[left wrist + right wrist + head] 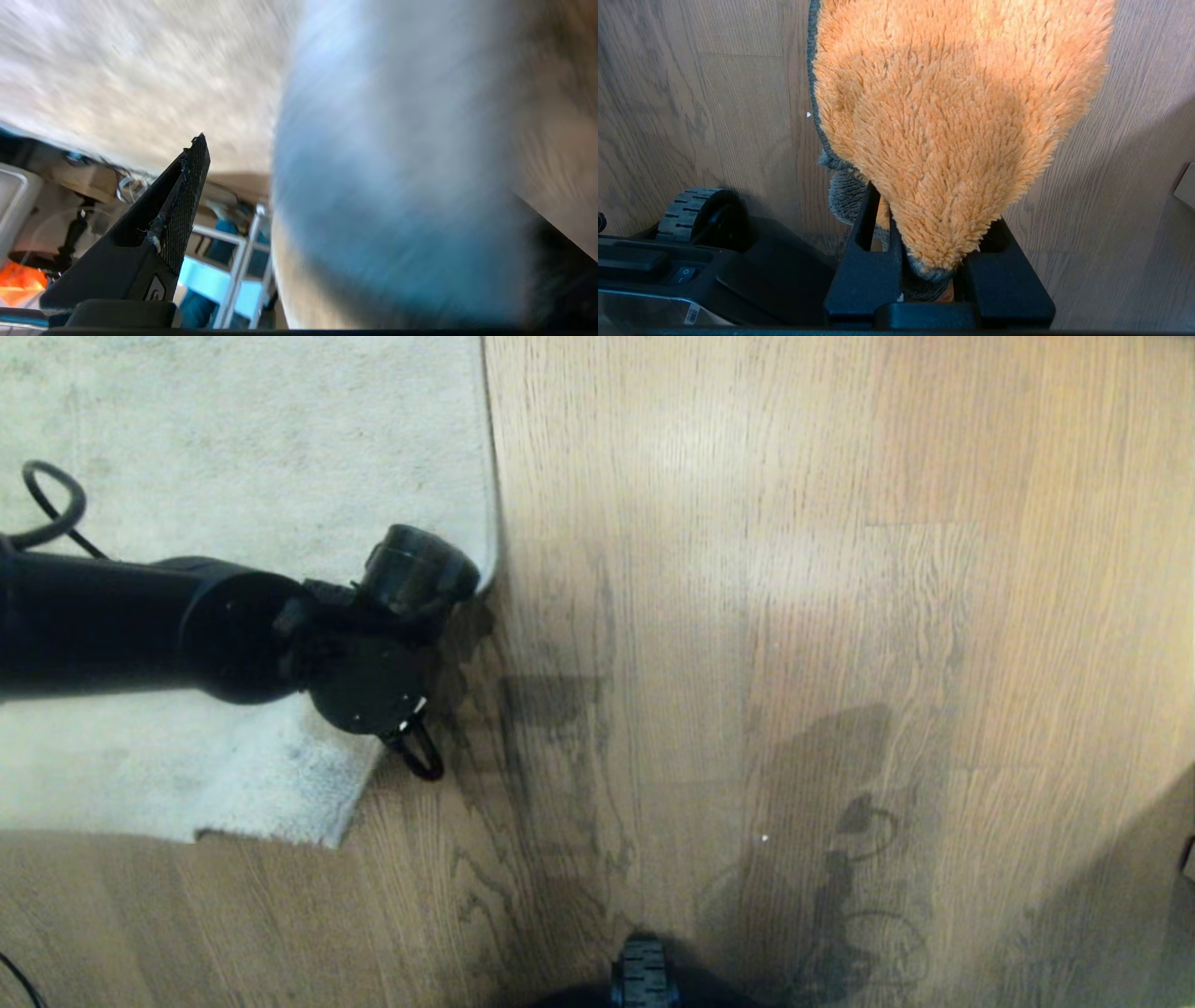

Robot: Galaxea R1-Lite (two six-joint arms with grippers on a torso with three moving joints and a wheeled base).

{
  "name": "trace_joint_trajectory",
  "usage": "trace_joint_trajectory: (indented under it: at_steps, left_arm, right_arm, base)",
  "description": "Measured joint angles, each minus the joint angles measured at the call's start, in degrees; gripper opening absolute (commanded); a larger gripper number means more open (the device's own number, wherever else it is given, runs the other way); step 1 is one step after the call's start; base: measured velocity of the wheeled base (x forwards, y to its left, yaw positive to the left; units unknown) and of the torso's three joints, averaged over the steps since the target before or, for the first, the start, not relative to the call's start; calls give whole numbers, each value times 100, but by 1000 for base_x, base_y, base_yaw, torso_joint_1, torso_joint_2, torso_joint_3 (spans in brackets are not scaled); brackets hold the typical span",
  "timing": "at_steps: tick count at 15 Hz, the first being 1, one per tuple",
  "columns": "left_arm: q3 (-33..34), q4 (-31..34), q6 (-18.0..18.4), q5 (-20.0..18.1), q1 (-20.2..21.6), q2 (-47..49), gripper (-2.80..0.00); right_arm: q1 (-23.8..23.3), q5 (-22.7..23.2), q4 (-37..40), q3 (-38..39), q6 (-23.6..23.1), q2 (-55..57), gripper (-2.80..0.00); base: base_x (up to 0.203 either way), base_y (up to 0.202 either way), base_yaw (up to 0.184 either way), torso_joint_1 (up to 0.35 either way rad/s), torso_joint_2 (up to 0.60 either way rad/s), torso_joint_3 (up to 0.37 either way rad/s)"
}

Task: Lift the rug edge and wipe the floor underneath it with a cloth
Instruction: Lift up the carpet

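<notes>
The grey-beige rug (233, 439) lies at the left, and its rug edge (487, 476) runs along the brown plank floor (794, 616). My left arm's wrist (369, 681) hangs over the rug's near corner and hides the fingers from above. In the left wrist view my left gripper (355, 196) is open. One meshed finger (182, 210) shows, and a blurred grey-blue mass close by fills the space beside it. My right gripper (924, 261) is shut on the orange cloth (952, 116), which hangs above the floor with its dark grey part (847, 196) behind.
My base and its front wheel (642, 971) sit at the near edge, the wheel (691, 214) also showing beside the right gripper. A pale box corner (1186, 184) lies on the floor at the right. Metal-framed furniture (238, 261) stands beyond the rug.
</notes>
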Motion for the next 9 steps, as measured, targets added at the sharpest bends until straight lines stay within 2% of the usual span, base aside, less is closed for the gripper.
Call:
trace_joint_trajectory:
  at_steps: [1,5,9]
  left_arm:
    - [16,144,-122,0,-26,-17,0]
    - [212,149,-212,12,-86,-58,0]
    - [808,123,-636,17,-209,-130,0]
  right_arm:
    - [0,-1,0,0,2,0,-280]
    - [0,0,0,0,2,0,-280]
    - [0,-1,-2,0,2,0,-280]
  base:
    - [0,0,0,0,0,0]
    - [0,0,0,0,0,0]
    - [0,0,0,0,0,0]
